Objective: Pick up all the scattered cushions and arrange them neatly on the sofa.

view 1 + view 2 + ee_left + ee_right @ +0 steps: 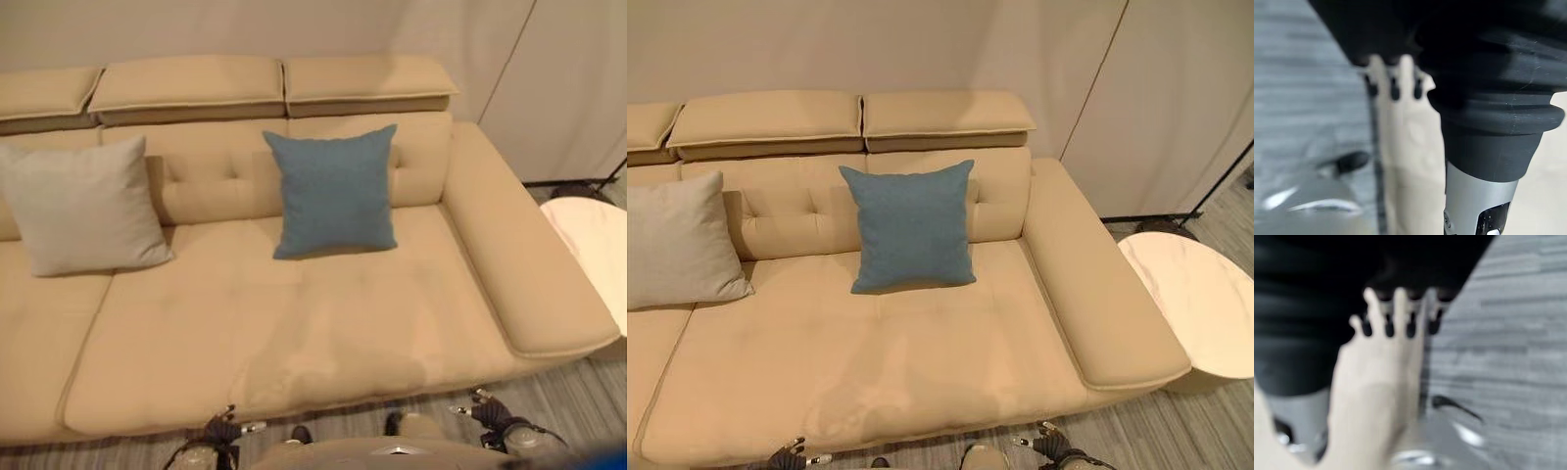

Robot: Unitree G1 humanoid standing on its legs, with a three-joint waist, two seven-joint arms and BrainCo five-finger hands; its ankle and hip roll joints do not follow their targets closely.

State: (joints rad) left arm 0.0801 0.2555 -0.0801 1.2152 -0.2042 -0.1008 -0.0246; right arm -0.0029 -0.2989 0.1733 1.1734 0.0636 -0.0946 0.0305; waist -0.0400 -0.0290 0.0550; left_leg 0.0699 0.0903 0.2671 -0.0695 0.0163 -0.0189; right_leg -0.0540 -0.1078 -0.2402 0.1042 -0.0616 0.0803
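Sofa (pixel 294 333) seat lies open in front; blue cushion (pixel 335 191) and grey cushion (pixel 83 206) line its backrest.

Sofa (pixel 294 333): you see plain beige all over, with a paler piping line along the headrest edges.
Blue cushion (pixel 335 191): you have a plain, muted blue with no pattern.
Grey cushion (pixel 83 206): you see a plain pale grey.
Tabletop (pixel 1205 304): your round one is white with a faint marbled look.
Floor (pixel 578 392): you see grey planks streaked in lighter and darker bands.
Wall (pixel 823 44): plain off-white.
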